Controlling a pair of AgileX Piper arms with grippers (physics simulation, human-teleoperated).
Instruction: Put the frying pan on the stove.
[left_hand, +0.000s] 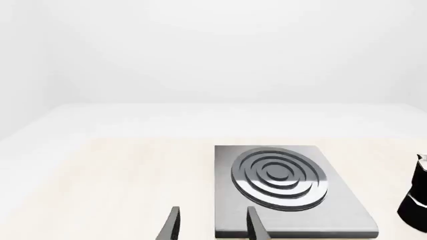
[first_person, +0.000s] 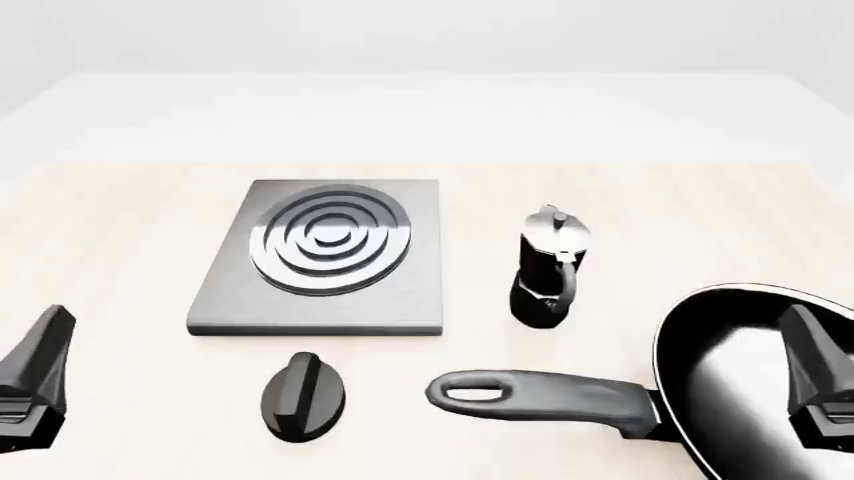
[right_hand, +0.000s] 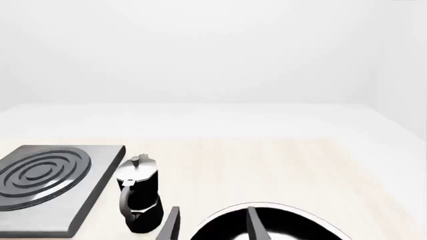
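Pale wood tabletop (first_person: 120, 230) runs out to a white, featureless backdrop. Nearest the camera, the left gripper (first_person: 30, 385) sits low at the near left edge, released, its two fingers parted with nothing between them in the left wrist view. The right gripper (first_person: 821, 385) hangs at the near right, likewise spread and empty, above the bowl of the frying pan (first_person: 727, 385).

That pan rests on the table at the near right, partly out of frame, its long handle (first_person: 541, 395) pointing left toward a black oval knob (first_person: 302, 396). Farther back stands a moka pot (first_person: 547, 270), just beyond the handle. Farther left still lies the stove (first_person: 327, 255), flat and bare, well apart from the pan.

The step in hand looks like the reach for the pan. A good grasp would probably take the handle close to the bowl, so the heavy end does not droop. The lift should be high enough to clear the moka pot and knob, and the pan should be set centred on the rings.
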